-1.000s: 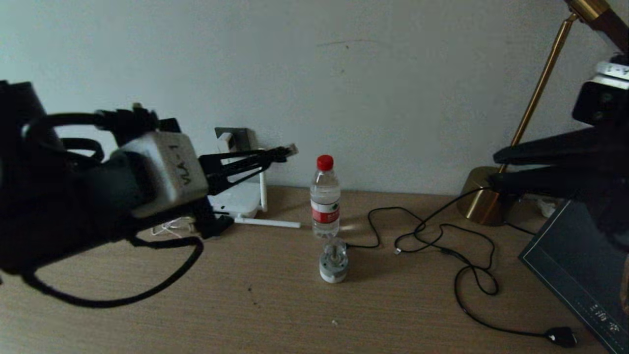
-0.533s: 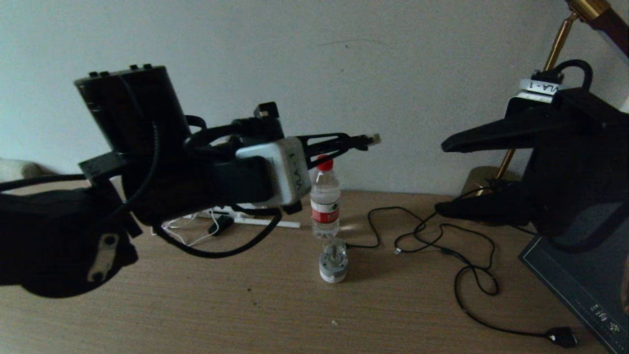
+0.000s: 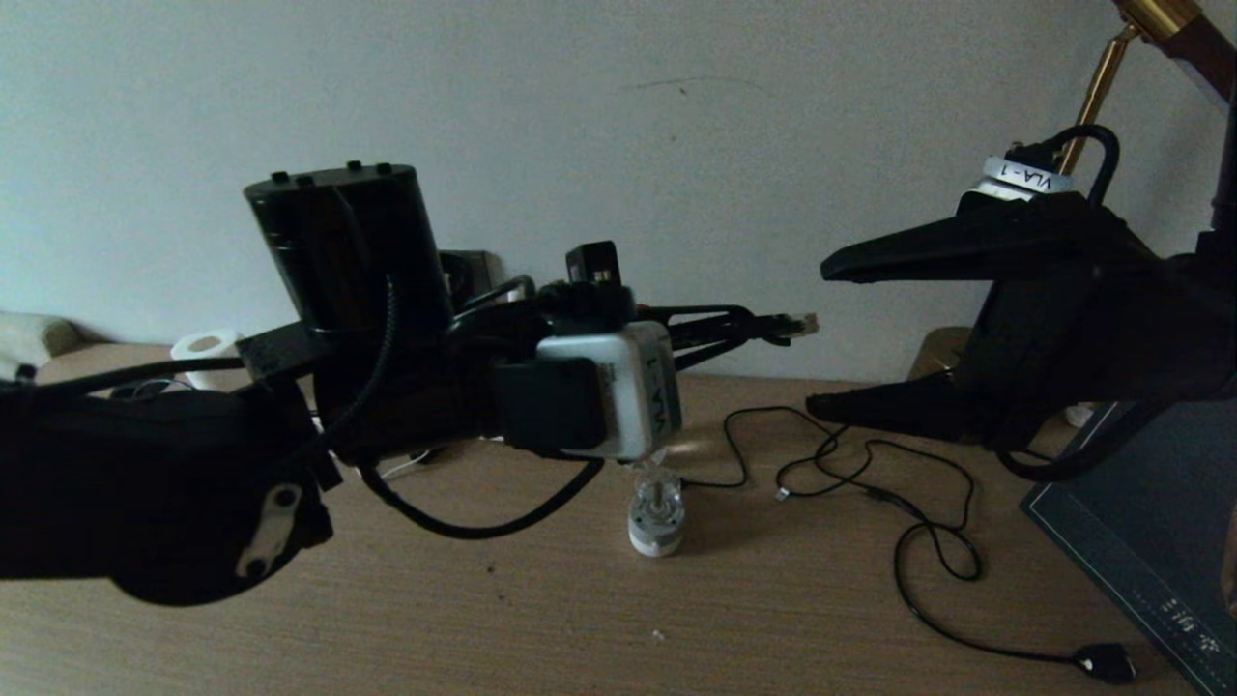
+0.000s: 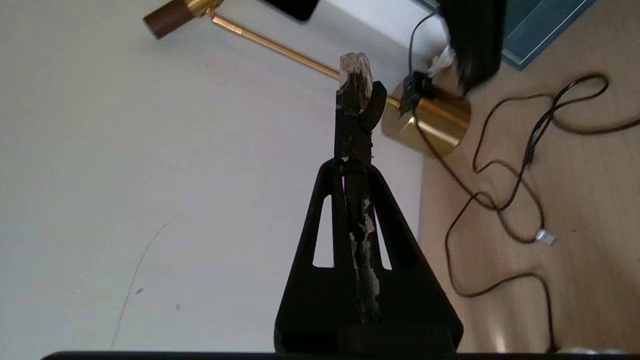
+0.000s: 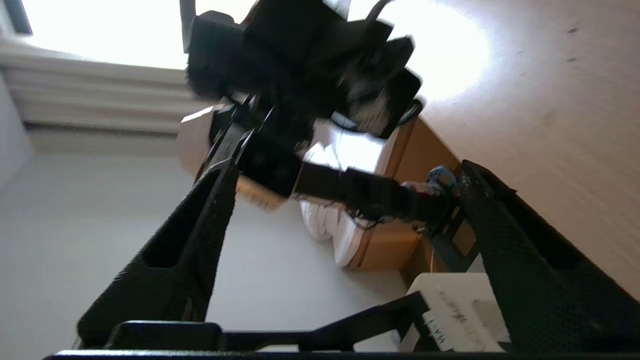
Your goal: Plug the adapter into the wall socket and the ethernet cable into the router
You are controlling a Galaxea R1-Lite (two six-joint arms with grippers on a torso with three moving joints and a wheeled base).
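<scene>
While the left gripper [image 3: 773, 327] is sitting in the middle of the head view, its 2 fingers are pinching tight on the ethernet cable [image 3: 800, 324]. Only the small clear plug is poking out past the fingertips, and it is pointing to the right of the frame. In the left wrist view the same clear plug [image 4: 355, 75] is showing near the top middle, squeezed between the closed fingers.

The right gripper [image 3: 841, 338] is waiting at the right of the head view with its 2 fingers [image 3: 904, 253] spread wide apart, holding nothing. The plug is sitting just to the left of that open gap, so this is looking like a hand-over from one gripper to the other.

The wall socket [image 3: 471, 271] is peeking out behind the left arm, left of the middle. The arm is hiding the router and the adapter, so I cannot tell where they are sitting.

Things could go wrong from here. The plug is tiny and only its tip is free, so the right fingers could close on air or knock it crooked. If the left fingers are letting go too soon, the cable could be dropping onto the table [image 3: 580, 619].
</scene>
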